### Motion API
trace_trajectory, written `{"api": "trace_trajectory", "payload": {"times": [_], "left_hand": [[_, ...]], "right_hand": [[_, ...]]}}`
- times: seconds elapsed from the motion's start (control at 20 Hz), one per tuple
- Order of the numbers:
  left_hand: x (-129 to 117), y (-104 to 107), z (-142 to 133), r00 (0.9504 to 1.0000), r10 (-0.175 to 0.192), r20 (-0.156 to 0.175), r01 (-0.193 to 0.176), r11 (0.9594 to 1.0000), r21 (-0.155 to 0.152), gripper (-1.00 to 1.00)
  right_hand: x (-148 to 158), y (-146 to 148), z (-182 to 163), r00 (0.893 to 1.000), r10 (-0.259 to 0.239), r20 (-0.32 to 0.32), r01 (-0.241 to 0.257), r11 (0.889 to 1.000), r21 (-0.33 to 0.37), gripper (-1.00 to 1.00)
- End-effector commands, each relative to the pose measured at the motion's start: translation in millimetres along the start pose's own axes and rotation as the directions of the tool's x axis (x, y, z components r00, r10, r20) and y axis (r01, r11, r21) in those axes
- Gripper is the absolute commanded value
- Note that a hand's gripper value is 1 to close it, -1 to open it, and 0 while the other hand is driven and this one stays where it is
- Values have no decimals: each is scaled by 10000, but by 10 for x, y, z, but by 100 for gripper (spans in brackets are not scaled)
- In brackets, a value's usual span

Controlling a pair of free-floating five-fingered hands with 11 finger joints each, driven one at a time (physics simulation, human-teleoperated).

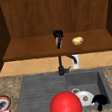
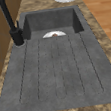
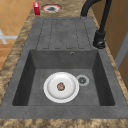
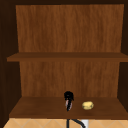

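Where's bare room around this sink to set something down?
The drainboard, between the faucet and the red box, is bare. So is the shelf left of the left hand. Crowded: the basin holds a plate, with the right hand beside it and a red ball in front.

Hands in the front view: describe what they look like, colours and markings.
Both are plain black, human-shaped hands that float free, with no arm, sleeve or cable attached. The left hand by the shelf and the right hand at the sink look uniformly dark and matte; no markings can be made out on either.
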Motion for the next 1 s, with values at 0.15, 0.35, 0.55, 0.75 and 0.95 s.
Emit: {"api": "trace_trajectory", "payload": {"times": [0.15,0.35,0.55,0.75,0.95], "left_hand": [[15,34,-185,9991,252,330,-226,9968,-767,-100],[116,186,-263,9993,90,355,-68,9981,-616,-100],[127,203,-265,9994,73,324,-61,9993,-363,-100],[72,165,-176,9996,8,-281,4,9991,426,-100],[56,131,-176,9957,28,-921,49,9965,835,-100]], "right_hand": [[0,0,0,10000,0,0,0,10000,0,0],[0,0,0,10000,0,0,0,10000,0,0],[0,0,0,10000,0,0,0,10000,0,0],[0,0,0,10000,0,0,0,10000,0,0],[0,0,0,10000,0,0,0,10000,0,0]]}}
